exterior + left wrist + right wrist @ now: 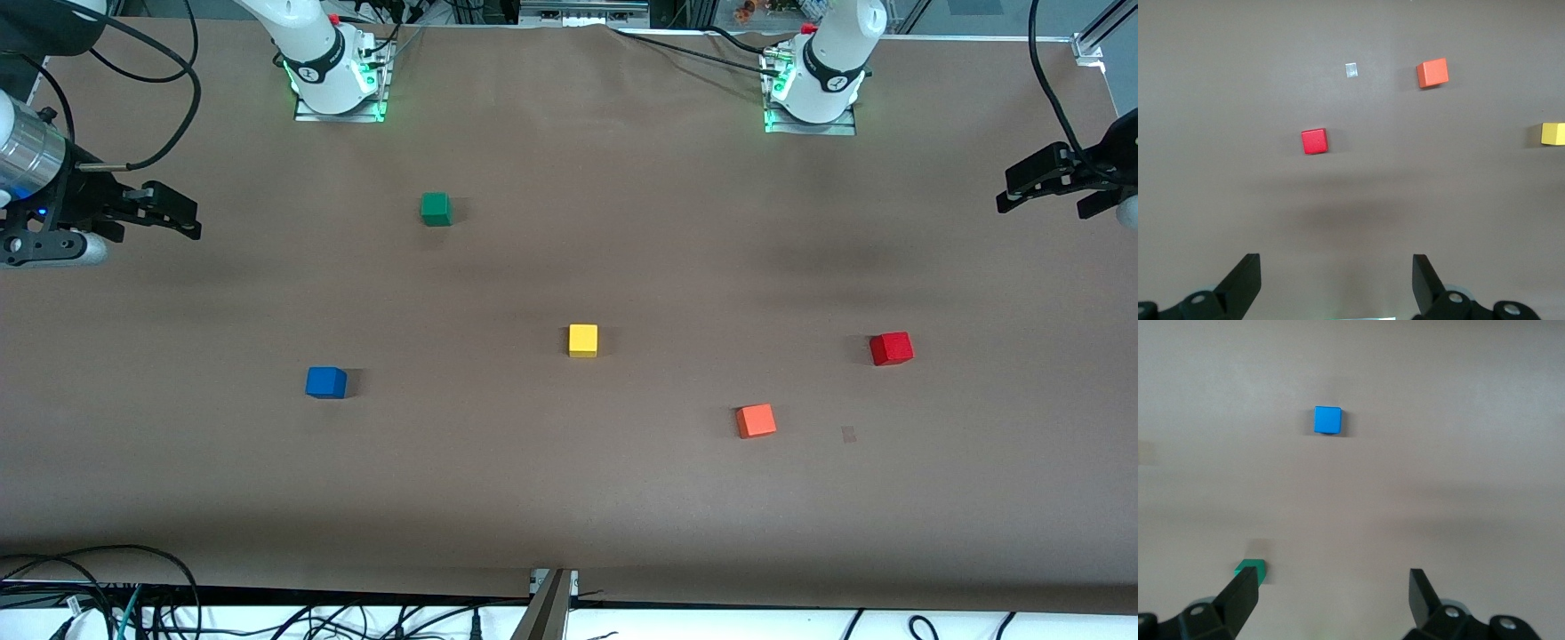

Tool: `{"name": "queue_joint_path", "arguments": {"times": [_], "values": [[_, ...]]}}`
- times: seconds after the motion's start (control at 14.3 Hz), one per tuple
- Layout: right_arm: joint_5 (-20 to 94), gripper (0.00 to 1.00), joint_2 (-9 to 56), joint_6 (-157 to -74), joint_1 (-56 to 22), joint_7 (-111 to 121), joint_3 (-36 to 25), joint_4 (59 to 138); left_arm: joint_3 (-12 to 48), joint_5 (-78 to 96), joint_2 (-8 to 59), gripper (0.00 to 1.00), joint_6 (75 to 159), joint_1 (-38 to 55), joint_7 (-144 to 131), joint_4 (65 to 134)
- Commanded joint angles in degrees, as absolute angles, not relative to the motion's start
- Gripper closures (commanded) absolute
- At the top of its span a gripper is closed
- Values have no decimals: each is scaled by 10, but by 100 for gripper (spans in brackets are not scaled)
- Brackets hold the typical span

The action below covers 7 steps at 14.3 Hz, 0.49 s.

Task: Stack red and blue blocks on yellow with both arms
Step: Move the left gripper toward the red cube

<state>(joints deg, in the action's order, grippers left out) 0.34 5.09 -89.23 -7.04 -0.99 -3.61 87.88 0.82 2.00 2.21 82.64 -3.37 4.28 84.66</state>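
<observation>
Nothing stacked yet
Red, blue and yellow lie apart (untouched); left gripper and right gripper wait raised, jaws apart.

The yellow cube is set mid-table, apart from all others. The blue cube is placed toward the right arm's end, the red cube toward the left arm's end. The green cube is found farthest from the front camera, the orange cube nearest.

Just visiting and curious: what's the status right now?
Left gripper and right gripper open, empty, up at table ends. Red cube, blue cube, yellow cube apart, unstacked. Nothing blocking.
</observation>
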Motion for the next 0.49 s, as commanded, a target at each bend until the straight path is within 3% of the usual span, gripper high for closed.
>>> {"name": "queue_joint_path", "arguments": {"times": [0.0, 0.42], "values": [[18, 0, 37, -900, -69, -23, -39, 899, 7, 23, 20, 0, 830, -28, 51, 850], [17, 0, 39, -895, -69, -22, -39, 893, 7, 23, 20, 0, 830, -25, 49, 850]]}}
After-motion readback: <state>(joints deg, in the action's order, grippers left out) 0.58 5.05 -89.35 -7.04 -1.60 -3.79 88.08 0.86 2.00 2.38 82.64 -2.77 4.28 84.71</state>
